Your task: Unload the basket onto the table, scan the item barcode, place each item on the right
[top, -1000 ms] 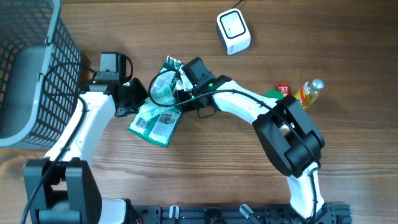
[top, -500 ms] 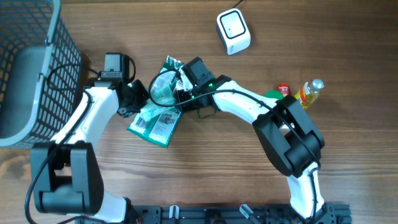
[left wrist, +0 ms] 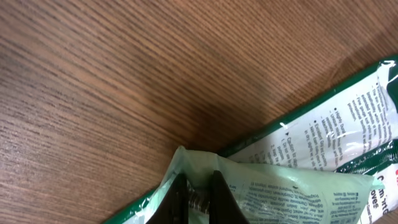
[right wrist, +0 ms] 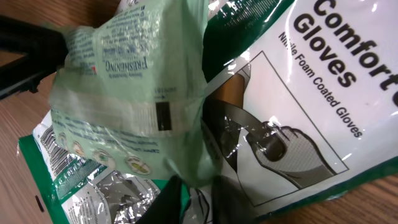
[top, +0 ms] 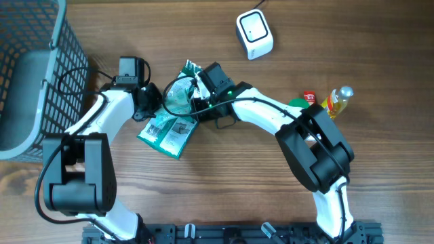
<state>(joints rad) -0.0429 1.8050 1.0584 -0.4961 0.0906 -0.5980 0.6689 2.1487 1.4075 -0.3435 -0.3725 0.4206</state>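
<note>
**A:** What have the tools got?

**B:** I see the left tool (left wrist: 194, 186) fully closed against the edge of the pale green packet (left wrist: 280, 193). The right tool (right wrist: 191, 186) is barely a slit apart. The packet's film runs between its fingers, so I read that as a grip from the other side.

**A:** And where is the packet?

**B:** It is held by the right tool only, left of centre on the bench (top: 224, 190). It is over the gloves pack (top: 166, 132), which lies flat there. I can't tell whether the two touch. The white scanner (top: 254, 34) stands well apart, towards the far edge.

**A:** How does it look?

**B:** It is crumpled and translucent, with small print and one black bar facing my right wrist camera. I can't make out a barcode on it.
</note>
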